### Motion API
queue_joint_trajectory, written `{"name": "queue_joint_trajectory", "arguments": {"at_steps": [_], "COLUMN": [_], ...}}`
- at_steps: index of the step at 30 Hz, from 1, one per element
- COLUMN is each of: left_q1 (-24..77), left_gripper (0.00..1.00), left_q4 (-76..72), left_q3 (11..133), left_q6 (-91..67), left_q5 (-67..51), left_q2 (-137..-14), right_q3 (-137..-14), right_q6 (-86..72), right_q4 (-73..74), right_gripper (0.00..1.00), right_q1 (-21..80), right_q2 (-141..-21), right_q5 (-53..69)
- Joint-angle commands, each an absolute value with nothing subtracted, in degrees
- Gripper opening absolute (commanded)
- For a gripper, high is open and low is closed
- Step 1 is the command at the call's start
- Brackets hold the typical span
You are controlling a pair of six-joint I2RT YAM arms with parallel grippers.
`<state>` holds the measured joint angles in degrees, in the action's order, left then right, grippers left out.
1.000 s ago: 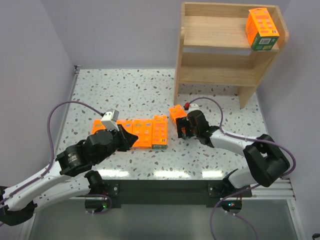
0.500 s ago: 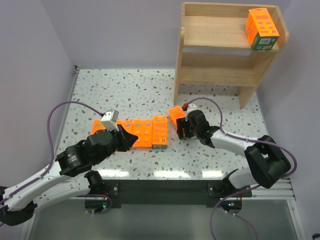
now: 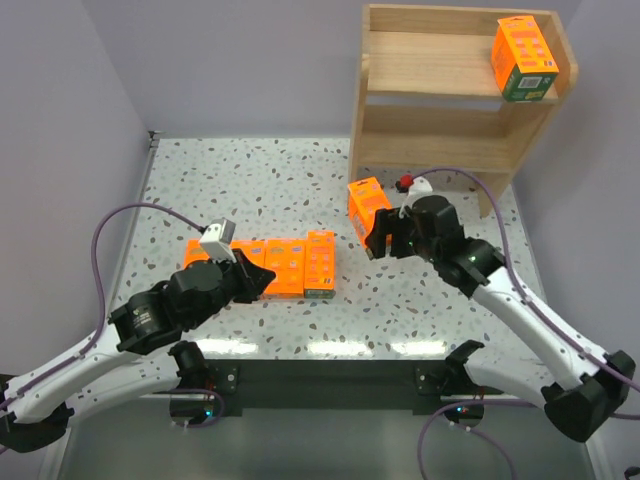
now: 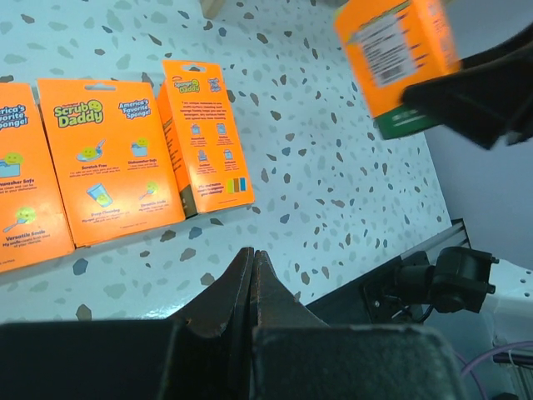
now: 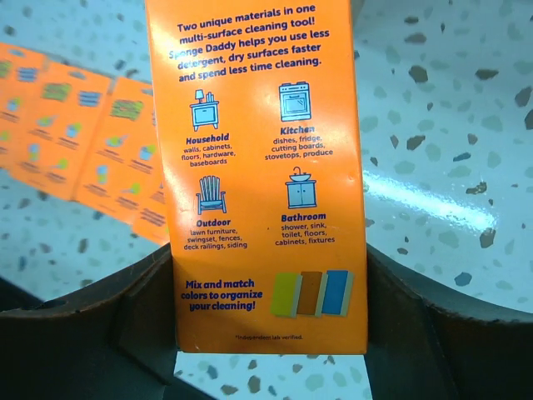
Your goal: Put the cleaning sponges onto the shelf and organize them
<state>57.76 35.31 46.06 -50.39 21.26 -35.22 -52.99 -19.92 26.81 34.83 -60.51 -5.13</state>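
Note:
My right gripper (image 3: 385,232) is shut on an orange sponge pack (image 3: 366,205) and holds it above the table, in front of the wooden shelf (image 3: 440,150). In the right wrist view the pack (image 5: 266,150) stands upright between my fingers (image 5: 400,308). Another pack with a green band (image 3: 524,57) stands at the right end of the top tier. Several packs (image 3: 290,265) lie in a row on the table. My left gripper (image 3: 262,280) is shut and empty at that row's near edge. In the left wrist view its tips (image 4: 252,260) hover in front of the packs (image 4: 108,158).
The lower tier of the shelf (image 3: 430,120) holds nothing. The speckled table (image 3: 250,180) ends at a dark front rail (image 3: 320,375). A purple wall stands at the left. The right arm's cable (image 3: 470,180) loops in front of the shelf foot.
My right arm has lifted its pack off the table and moved it up and to the right, towards the shelf. The left arm has not moved.

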Motion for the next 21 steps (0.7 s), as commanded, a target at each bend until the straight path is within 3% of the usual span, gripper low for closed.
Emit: {"name": "queue_joint_trajectory", "arguments": {"at_steps": [1, 7, 12, 16, 19, 20, 21], "left_q1": [57.6, 57.6, 57.6, 57.6, 57.6, 57.7, 57.7], "left_gripper": [0.00, 0.00, 0.00, 0.00, 0.00, 0.00, 0.00], "left_q4": [33.3, 32.3, 30.6, 30.1, 30.2, 30.4, 30.4], "left_q3": [48.5, 49.7, 50.6, 51.7, 52.4, 52.6, 52.6], "left_q6": [-49.9, -48.0, -47.0, -46.5, -46.3, -46.1, -46.1], "left_q5": [21.4, 20.6, 19.4, 19.0, 18.7, 18.7, 18.7], "left_q2": [-35.1, -36.8, -38.1, -38.6, -38.5, -38.1, -38.1], "right_q3": [-65.8, -89.0, -110.3, -130.4, -140.4, -144.6, -144.7], "right_q6": [-21.4, -21.5, -18.9, -15.3, -14.3, -15.4, -15.4], "right_q4": [40.1, 51.1, 59.7, 62.6, 63.4, 64.2, 64.2], "right_gripper": [0.11, 0.01, 0.00, 0.00, 0.00, 0.00, 0.00], "right_q1": [35.0, 35.0, 34.9, 34.4, 30.9, 23.2, 23.1], "right_q2": [-54.9, -56.8, -70.6, -81.5, -88.7, -92.7, -93.5], "right_q5": [-1.7, -8.6, -25.9, -32.4, -31.0, -25.0, -25.0]}}
